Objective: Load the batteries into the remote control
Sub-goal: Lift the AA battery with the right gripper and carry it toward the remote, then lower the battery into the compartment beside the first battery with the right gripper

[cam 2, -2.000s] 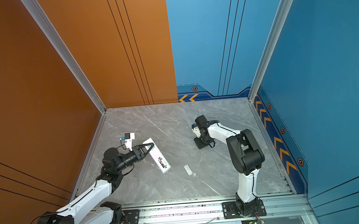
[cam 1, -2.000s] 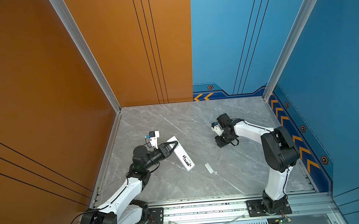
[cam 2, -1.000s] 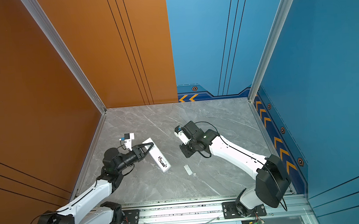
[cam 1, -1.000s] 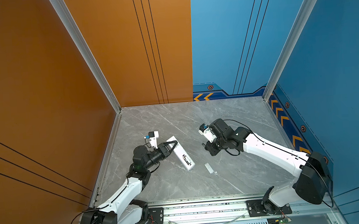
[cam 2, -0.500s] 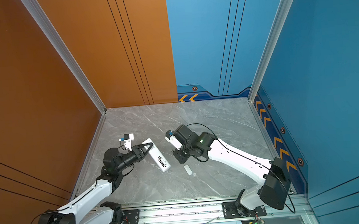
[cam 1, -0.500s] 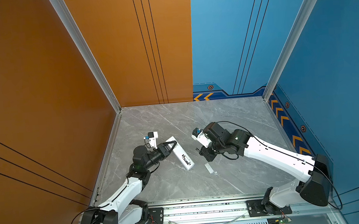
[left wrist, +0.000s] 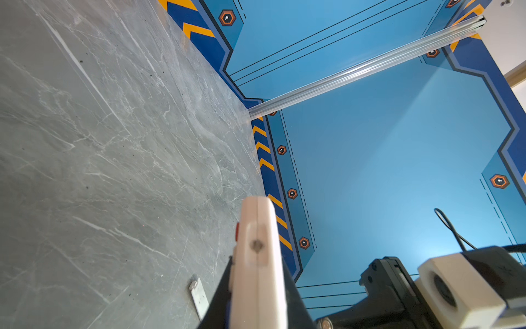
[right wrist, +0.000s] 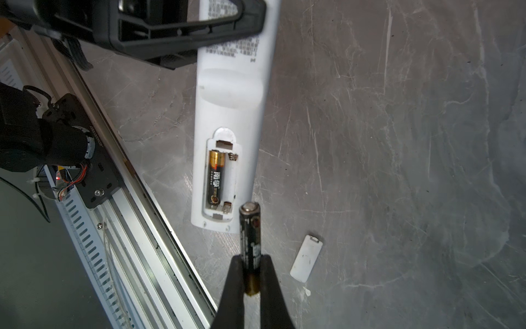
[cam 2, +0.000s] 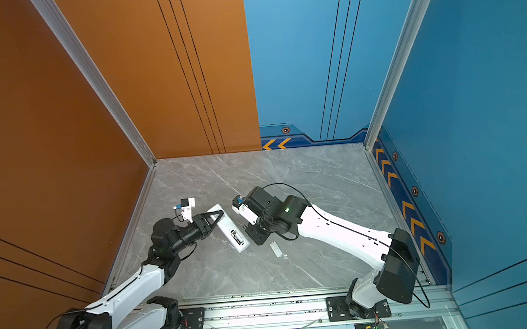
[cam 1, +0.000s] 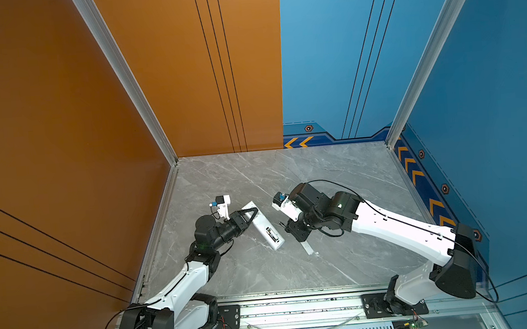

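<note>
In both top views the remote (cam 1: pixel 263 224) sits left of centre, a battery (right wrist: pixel 215 179) inside it, a second battery (right wrist: pixel 250 236) just right, the cover (cam 1: pixel 307 248) on the counter (cam 1: pixel 289 176) lower right

battery cover (cam 2: pixel 276 249) beside remote (cam 2: pixel 228 227), bare tabletop (cam 2: pixel 321 180) beyond

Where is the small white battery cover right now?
In both top views the cover lies flat on the table, near the middle, just right of the open end of the remote.

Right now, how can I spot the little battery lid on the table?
Start at the grey marble table, then find the long white remote control in the left gripper. Beside its open end lies the battery lid: small, flat, white, far shorter than the remote.
</note>
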Robot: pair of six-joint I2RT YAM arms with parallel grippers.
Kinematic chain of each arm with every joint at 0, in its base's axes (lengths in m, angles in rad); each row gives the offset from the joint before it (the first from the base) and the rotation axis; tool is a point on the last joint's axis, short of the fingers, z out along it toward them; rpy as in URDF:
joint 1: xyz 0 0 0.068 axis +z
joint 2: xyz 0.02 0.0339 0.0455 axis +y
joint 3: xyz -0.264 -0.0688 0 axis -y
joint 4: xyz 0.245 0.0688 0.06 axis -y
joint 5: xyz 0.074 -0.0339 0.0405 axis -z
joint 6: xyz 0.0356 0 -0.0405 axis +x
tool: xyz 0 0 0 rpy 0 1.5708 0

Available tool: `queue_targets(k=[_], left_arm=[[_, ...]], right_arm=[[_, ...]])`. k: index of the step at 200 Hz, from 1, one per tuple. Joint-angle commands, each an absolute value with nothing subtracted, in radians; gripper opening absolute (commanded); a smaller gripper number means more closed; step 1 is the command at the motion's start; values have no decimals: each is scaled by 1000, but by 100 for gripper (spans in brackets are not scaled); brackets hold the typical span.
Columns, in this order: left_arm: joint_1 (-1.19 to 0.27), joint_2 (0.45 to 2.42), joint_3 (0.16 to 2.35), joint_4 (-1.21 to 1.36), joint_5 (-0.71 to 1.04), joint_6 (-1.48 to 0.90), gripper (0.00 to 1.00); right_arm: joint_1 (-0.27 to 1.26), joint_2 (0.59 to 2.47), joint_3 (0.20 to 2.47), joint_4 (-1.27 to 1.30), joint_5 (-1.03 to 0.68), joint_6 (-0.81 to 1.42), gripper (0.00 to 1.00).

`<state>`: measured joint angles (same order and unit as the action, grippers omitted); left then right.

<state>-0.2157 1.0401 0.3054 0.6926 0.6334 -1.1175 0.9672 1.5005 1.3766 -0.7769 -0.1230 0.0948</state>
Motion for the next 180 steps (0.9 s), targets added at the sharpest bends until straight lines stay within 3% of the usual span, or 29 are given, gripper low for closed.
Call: queue_targets(k=[1, 180], left_arm=[[-207, 1029, 286, 731, 615, -1127, 0], [-193, 994, 258, 730, 610, -1151, 0]], right_arm=[[985, 1518, 1416, -812, -84, 106, 3], [1048, 1624, 1453, -802, -84, 113, 3]])
